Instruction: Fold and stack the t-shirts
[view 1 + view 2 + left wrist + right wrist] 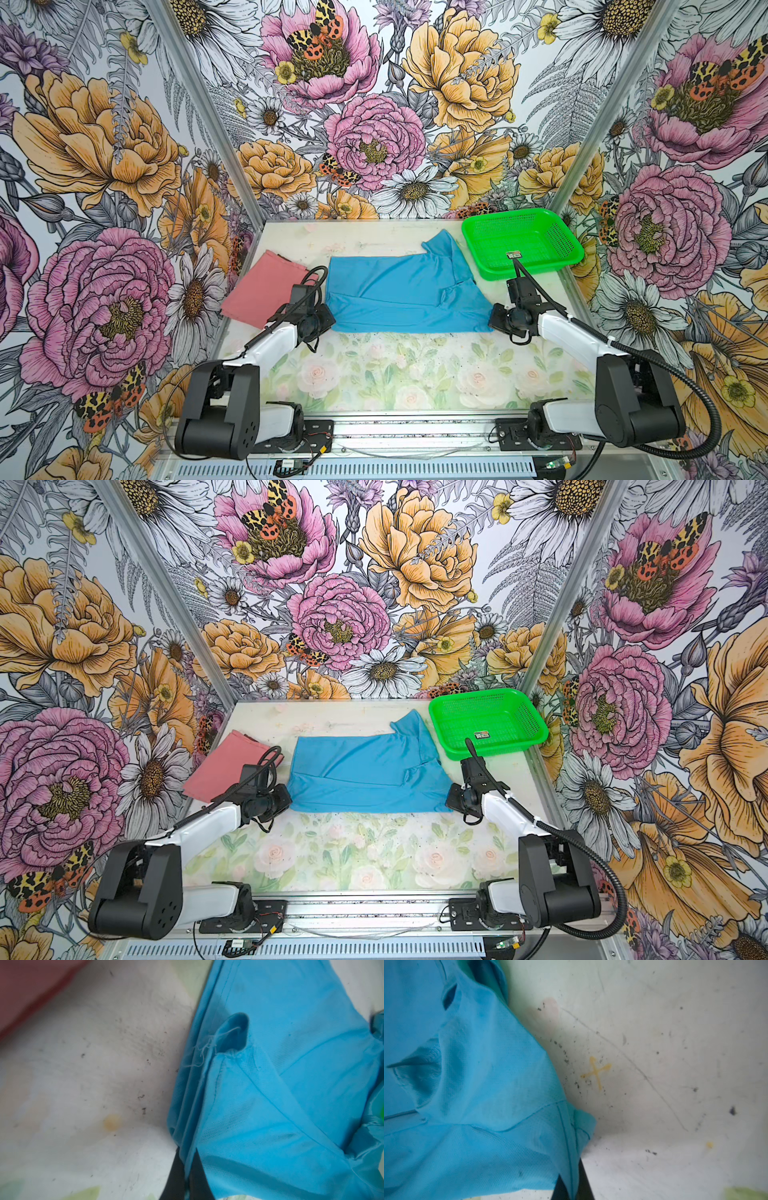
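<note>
The sky blue t-shirt (399, 295) (365, 773) lies partly folded across the middle of the table in both top views, one sleeve pointing to the far right. My left gripper (328, 322) (187, 1169) is shut on its near left hem corner, the blue cloth (270, 1084) pinched between the black fingers (176, 1176). My right gripper (492, 322) (574, 1180) is shut on the near right corner of the same blue t-shirt (467, 1084). The salmon pink t-shirt (262, 286) (224, 766) lies folded flat at the left, partly behind my left wrist.
A green mesh basket (569, 245) (536, 725) stands at the far right corner with a small tag inside. Floral walls close in the table on three sides. A bare strip of flowered tabletop (395, 374) runs between the shirt and the arm bases.
</note>
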`<state>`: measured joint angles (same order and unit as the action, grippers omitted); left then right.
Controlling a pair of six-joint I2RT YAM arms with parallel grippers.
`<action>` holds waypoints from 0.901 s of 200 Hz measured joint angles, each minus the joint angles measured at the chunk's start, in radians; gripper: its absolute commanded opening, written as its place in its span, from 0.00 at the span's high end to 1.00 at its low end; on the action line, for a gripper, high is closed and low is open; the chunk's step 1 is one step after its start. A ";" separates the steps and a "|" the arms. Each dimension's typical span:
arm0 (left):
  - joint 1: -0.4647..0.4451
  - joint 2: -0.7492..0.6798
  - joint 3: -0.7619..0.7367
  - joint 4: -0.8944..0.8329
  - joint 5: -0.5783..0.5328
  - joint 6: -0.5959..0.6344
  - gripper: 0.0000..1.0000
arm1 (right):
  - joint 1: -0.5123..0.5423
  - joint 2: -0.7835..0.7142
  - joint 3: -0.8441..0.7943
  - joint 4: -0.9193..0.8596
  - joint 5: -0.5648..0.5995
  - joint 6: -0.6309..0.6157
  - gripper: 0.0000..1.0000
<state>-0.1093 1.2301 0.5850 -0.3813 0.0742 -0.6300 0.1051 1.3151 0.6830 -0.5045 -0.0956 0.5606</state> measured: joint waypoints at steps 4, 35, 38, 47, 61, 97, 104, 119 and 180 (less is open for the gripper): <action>0.000 -0.029 0.000 -0.011 -0.013 0.000 1.00 | 0.000 -0.011 0.000 -0.004 0.006 0.000 1.00; 0.009 -0.177 -0.001 -0.079 -0.045 0.002 1.00 | 0.003 -0.125 -0.009 -0.050 0.027 0.000 1.00; 0.010 -0.180 -0.001 -0.085 -0.045 0.002 1.00 | 0.005 -0.134 -0.009 -0.055 0.027 0.000 1.00; 0.010 -0.188 -0.002 -0.104 -0.045 0.002 1.00 | 0.011 -0.167 -0.011 -0.069 0.032 0.000 1.00; 0.009 -0.200 -0.012 -0.130 -0.045 0.001 1.00 | 0.022 -0.218 -0.017 -0.095 0.039 0.001 0.99; -0.022 -0.314 -0.034 -0.223 -0.077 -0.028 0.16 | 0.062 -0.389 -0.034 -0.186 0.097 0.035 0.37; -0.032 -0.354 -0.034 -0.240 -0.092 -0.039 0.08 | 0.066 -0.426 -0.035 -0.202 0.111 0.045 0.26; -0.042 -0.435 -0.032 -0.272 -0.117 -0.056 0.01 | 0.072 -0.493 -0.032 -0.232 0.140 0.056 0.17; -0.055 -0.377 0.021 -0.288 -0.102 -0.066 0.01 | 0.099 -0.289 0.108 -0.257 0.111 0.015 0.14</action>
<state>-0.1646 0.8532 0.6056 -0.6693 -0.0277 -0.6964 0.2039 1.0260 0.7914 -0.7620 0.0154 0.5755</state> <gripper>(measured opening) 0.988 0.860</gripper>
